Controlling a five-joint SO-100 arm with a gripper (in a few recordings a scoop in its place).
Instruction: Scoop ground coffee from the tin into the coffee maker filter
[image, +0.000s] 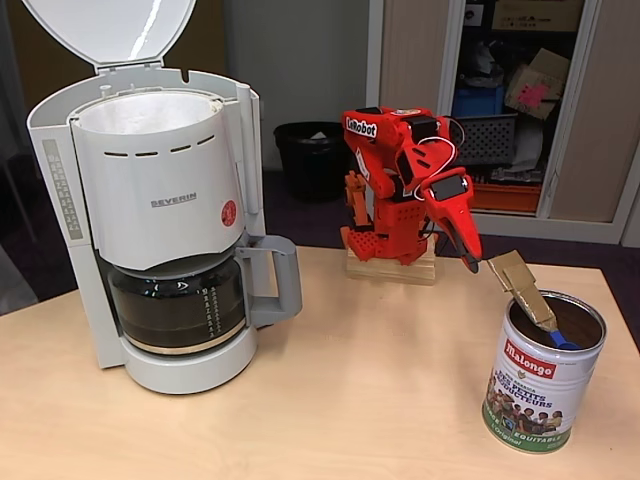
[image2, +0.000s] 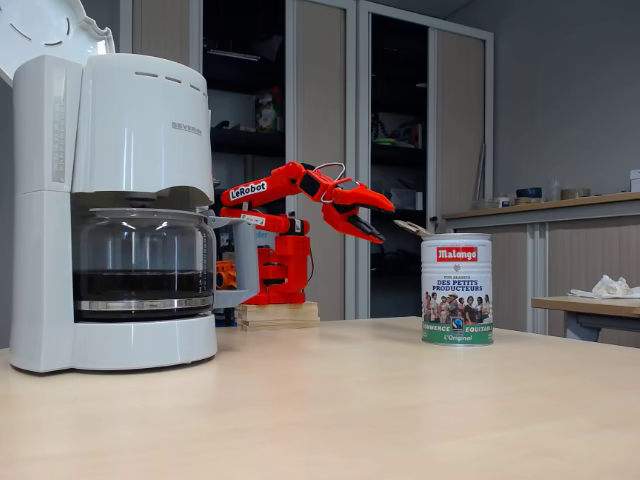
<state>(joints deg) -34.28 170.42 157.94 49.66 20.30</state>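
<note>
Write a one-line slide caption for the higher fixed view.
Red arm's gripper is beside a scoop in the open coffee tin, coffee maker lid raised.

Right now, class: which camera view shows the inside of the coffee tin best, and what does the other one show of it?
The fixed view from above: it looks down into the open tin, showing its dark inside and the scoop resting in it. The low fixed view shows the tin side-on, label and rim, with the scoop handle above it.
</note>
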